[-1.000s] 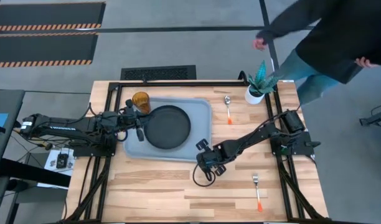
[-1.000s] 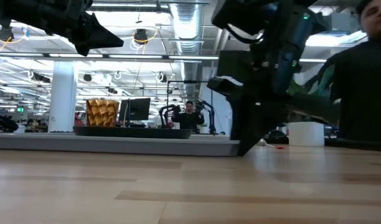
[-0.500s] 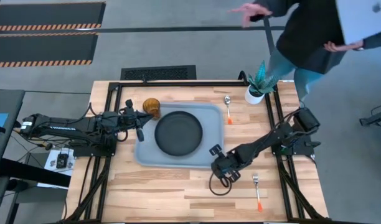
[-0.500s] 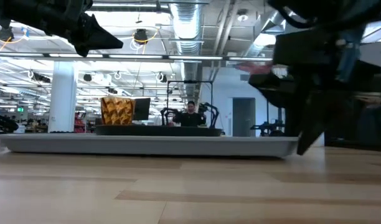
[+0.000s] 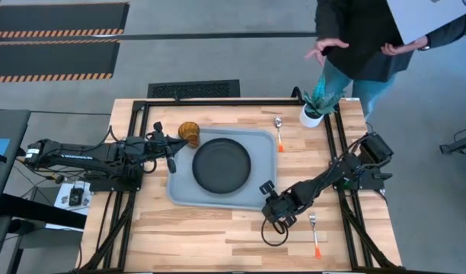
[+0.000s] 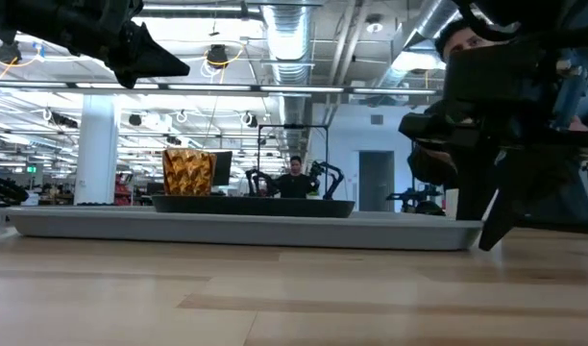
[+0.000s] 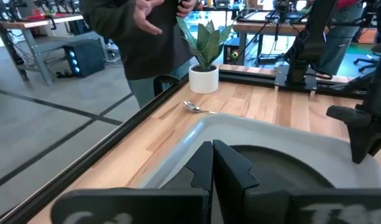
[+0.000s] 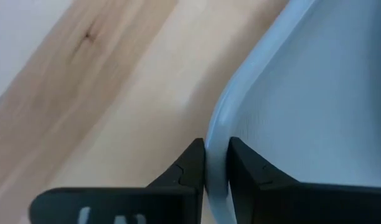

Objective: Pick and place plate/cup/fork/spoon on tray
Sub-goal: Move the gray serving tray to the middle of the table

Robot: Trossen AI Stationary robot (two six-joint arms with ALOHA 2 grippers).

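The right wrist view alone shows the right tool [image 8: 216, 163] with the tray [image 5: 180, 190] rim between its fingers, at the tray's lower-right corner in the high view. The plate [image 5: 221, 164] lies on the tray, the cup [image 5: 189, 133] at its upper-left corner. The left tool [image 7: 213, 163], fingers together and empty, waits just left.

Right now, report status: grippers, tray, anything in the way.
Right gripper part open around tray rim, near corner. Left gripper shut, empty, at tray's left end. Plate and cup on tray; fork, spoon on table. Person behind table.
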